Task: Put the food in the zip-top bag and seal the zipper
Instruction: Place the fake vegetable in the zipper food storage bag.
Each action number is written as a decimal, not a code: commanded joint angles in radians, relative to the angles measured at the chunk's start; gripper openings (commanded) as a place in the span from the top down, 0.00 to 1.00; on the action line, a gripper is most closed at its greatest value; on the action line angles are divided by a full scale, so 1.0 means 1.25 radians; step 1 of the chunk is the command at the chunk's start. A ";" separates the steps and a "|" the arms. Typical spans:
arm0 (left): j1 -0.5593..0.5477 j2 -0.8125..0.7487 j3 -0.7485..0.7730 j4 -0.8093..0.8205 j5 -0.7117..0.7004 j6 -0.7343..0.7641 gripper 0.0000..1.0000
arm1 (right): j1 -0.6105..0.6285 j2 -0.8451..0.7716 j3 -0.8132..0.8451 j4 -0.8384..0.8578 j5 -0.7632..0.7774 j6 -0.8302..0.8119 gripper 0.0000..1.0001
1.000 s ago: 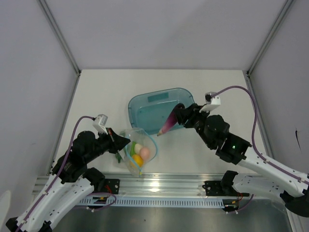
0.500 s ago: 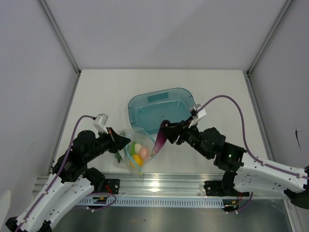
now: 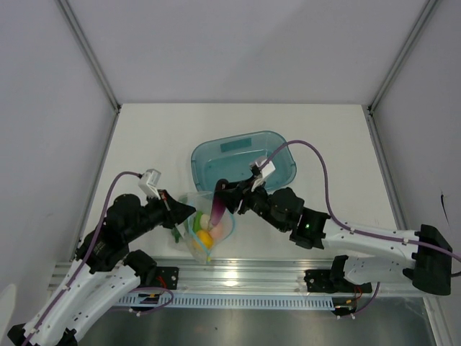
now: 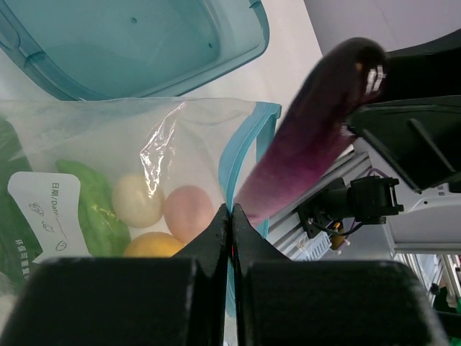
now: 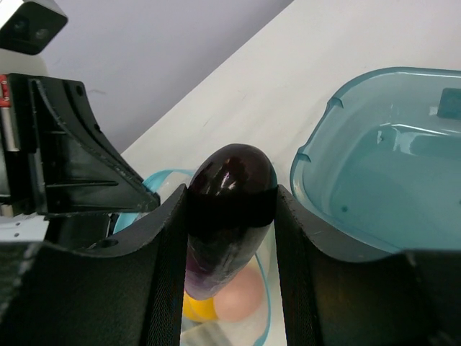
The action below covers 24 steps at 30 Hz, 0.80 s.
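right tool (image 5: 232, 216) clamped on glossy purple toy eggplant (image 4: 310, 144), paler tip at mouth of clear crinkly zip-top bag (image 4: 108, 137); left tool (image 4: 230, 216) pinched together on light teal zipper strip (image 4: 248, 140).

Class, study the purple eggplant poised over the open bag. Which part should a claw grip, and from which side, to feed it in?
Grip the eggplant by its thick dark end, clamped across its width, coming from the side away from the zip-top bag, as the right claw does. The slim pale tip then points freely into the bag mouth pinched by the left claw.
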 commanded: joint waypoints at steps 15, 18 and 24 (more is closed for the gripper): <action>0.004 0.018 0.066 0.033 0.038 -0.037 0.99 | 0.014 0.153 -0.028 0.310 0.095 0.006 0.91; 0.004 0.015 0.067 0.031 0.032 -0.035 0.99 | 0.014 0.161 -0.019 0.287 0.085 0.027 0.81; 0.004 0.010 0.066 0.027 0.025 -0.037 0.99 | 0.017 0.164 -0.018 0.217 0.042 0.055 0.42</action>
